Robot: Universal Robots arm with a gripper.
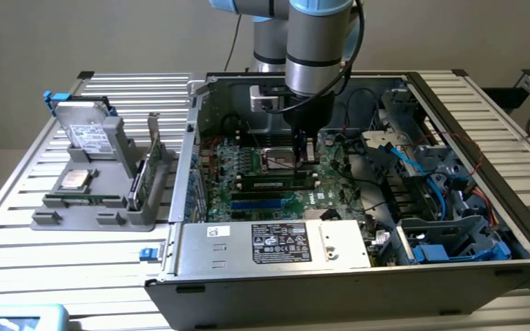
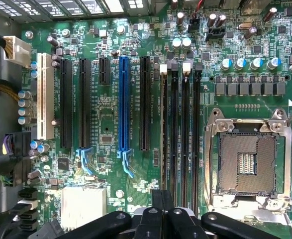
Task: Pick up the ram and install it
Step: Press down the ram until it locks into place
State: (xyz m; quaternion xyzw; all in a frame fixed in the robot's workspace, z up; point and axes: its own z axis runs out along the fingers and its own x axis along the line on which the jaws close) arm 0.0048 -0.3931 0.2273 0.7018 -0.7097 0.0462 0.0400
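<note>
The ram [image 1: 267,185] is a long dark stick with a pale label. It lies along the memory slots of the motherboard [image 1: 246,165] inside the open computer case. My gripper [image 1: 303,160] reaches down into the case, just over the end of the ram toward the exterior view's right, beside the CPU socket [image 1: 279,160]. In the wrist view my gripper [image 2: 163,211] is shut, its black fingers [image 2: 150,219] pressed together in line with the memory slots [image 2: 179,129]. I cannot tell whether the fingers touch the ram.
A grey holder [image 1: 53,219] on the slatted table at the exterior view's left carries a silver hard drive [image 1: 94,134] and an upright green card [image 1: 150,162]. The power supply [image 1: 275,241] fills the left and middle of the case front. Blue and black cables [image 1: 413,162] crowd its right side.
</note>
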